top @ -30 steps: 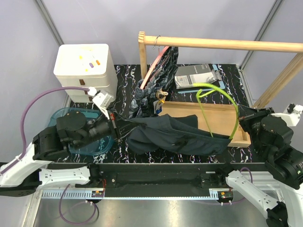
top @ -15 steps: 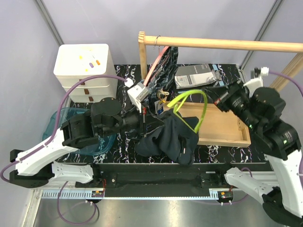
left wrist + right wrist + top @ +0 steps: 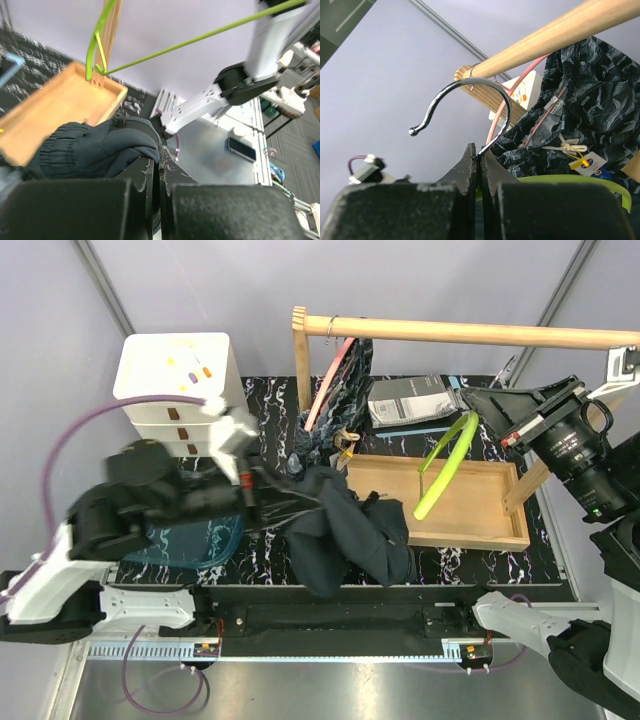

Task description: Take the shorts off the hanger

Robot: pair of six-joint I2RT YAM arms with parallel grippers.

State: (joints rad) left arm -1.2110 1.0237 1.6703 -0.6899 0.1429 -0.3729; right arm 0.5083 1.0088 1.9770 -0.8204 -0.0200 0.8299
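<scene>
- Top external view: the left gripper (image 3: 262, 504) is clamped on one edge of the navy shorts (image 3: 345, 535).
- These shorts hang in the air from the left gripper, at the left end of the tray (image 3: 480, 537).
- Left wrist view shows the fingers (image 3: 145, 172) pinched together with dark cloth between them. The green hanger (image 3: 95, 47) is in the air above, apart from the shorts.
- The right gripper (image 3: 478, 398) is raised near the rail (image 3: 470, 333), with the green hanger dangling from it over the tray.
- Right wrist view shows its jaws closed on the stem of the hanger's hook (image 3: 507, 107).
- The patterned shorts (image 3: 347, 390) hang on a pink hanger (image 3: 324, 392) from the rail's left end.
</scene>
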